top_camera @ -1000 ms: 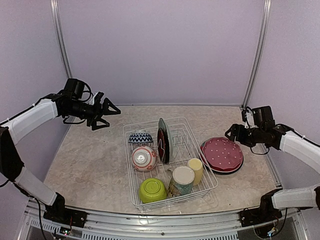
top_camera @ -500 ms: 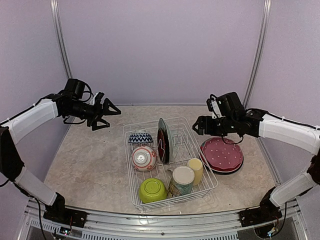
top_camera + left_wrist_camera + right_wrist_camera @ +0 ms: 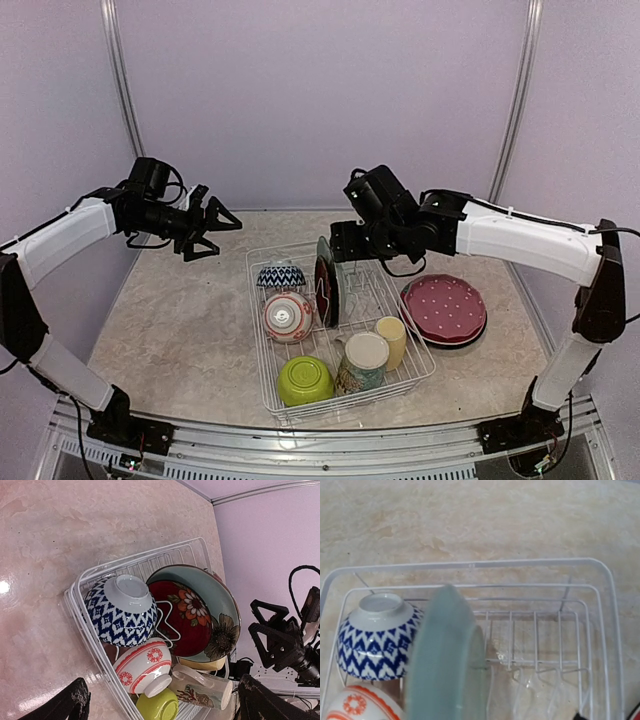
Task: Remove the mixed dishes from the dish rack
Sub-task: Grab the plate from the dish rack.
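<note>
The white wire dish rack (image 3: 415, 372) holds two upright plates, a teal-rimmed plate (image 3: 329, 262) and a red floral plate (image 3: 321, 292). It also holds a blue zigzag bowl (image 3: 281, 276), a red-white bowl (image 3: 287, 316), a lime green bowl (image 3: 305, 380), a cream-teal mug (image 3: 363, 362) and a yellow cup (image 3: 391, 340). My right gripper (image 3: 338, 243) hovers open just above the teal-rimmed plate (image 3: 445, 660), whose rim shows left of centre in the right wrist view. My left gripper (image 3: 218, 237) hangs open, left of the rack and apart from it, with nothing between its fingers.
A pink dotted plate (image 3: 443, 308) lies on a dark plate (image 3: 472, 337) on the table right of the rack. Upright plate slots (image 3: 535, 645) right of the teal-rimmed plate stand vacant. Lilac walls and metal posts close in the back and sides.
My right arm has swung left from beside the pink dotted plate to above the upright plates in the rack. The left arm has not moved.
</note>
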`<act>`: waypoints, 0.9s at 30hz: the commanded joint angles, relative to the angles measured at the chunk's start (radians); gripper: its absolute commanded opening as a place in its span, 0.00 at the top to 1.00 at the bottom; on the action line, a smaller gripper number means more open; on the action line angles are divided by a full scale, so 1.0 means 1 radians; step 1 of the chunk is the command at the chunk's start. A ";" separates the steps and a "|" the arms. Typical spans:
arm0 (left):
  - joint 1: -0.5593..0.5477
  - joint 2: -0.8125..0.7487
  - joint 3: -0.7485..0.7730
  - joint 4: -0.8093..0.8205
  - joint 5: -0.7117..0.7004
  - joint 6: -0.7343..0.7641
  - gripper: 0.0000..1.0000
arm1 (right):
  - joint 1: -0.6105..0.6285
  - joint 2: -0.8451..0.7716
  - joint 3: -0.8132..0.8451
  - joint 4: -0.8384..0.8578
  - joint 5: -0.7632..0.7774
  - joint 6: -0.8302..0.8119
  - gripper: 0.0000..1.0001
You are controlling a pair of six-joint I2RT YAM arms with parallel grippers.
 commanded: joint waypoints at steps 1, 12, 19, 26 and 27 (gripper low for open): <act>-0.009 -0.028 0.035 -0.013 0.002 0.018 0.01 | 0.054 0.085 0.129 -0.139 0.137 0.009 0.25; -0.012 -0.019 0.041 -0.021 0.010 0.017 0.01 | 0.117 0.309 0.396 -0.398 0.340 0.068 0.43; -0.014 -0.006 0.042 -0.021 0.017 0.015 0.01 | 0.132 0.406 0.504 -0.504 0.409 0.099 0.58; -0.016 -0.014 0.037 -0.017 0.000 0.019 0.01 | 0.139 0.485 0.581 -0.568 0.463 0.132 0.70; -0.014 -0.015 0.035 -0.013 -0.004 0.019 0.01 | 0.139 0.496 0.593 -0.573 0.463 0.132 0.71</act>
